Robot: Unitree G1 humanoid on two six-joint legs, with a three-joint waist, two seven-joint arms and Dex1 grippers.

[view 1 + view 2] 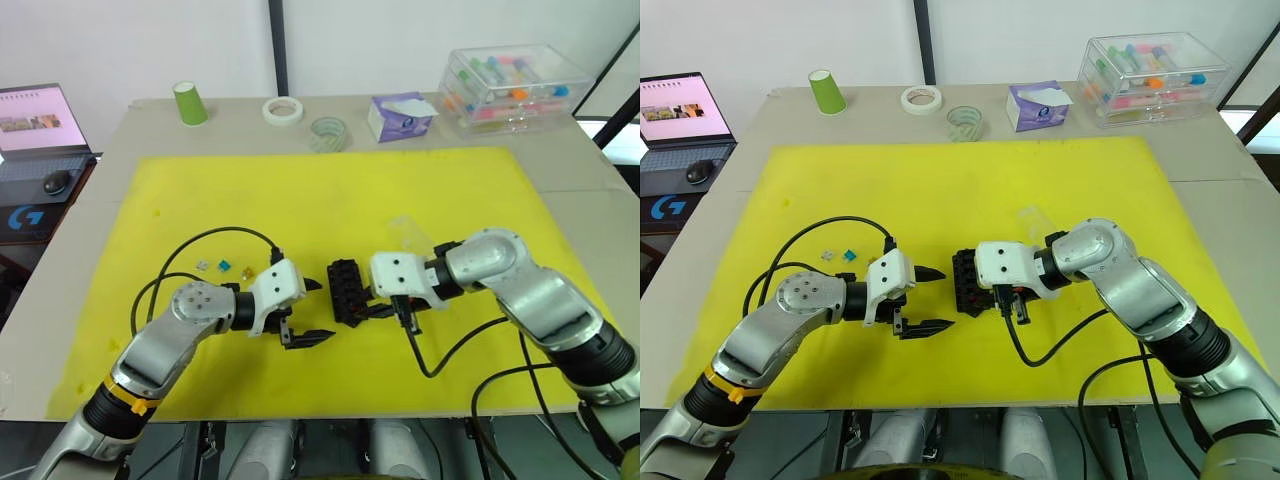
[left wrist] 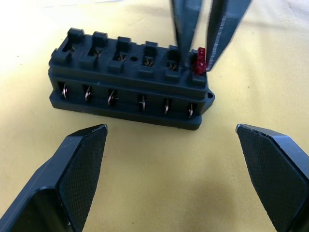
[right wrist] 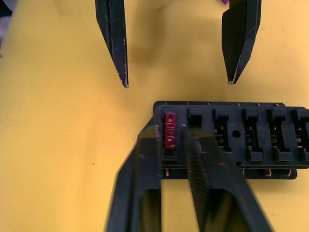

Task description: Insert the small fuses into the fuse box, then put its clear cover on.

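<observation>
one red fuse sits in the end slot of the fuse box, which lies on the yellow mat between the two grippers. the right gripper has its two fingers close together on either side of that fuse, their tips touching the box top; whether they actually pinch the fuse cannot be told. the other five slots of the box show bare metal contacts. the left gripper hangs just beside the box on the robot's left, its fingers spread wide and holding nothing, apart from the box. a few more small fuses lie loose on the mat near the left arm's cable, well apart from the box. the clear cover lies on the mat just beyond the right gripper. no writing can be read on the box or fuse; at the far left, a white "g" logo shows below a laptop.
</observation>
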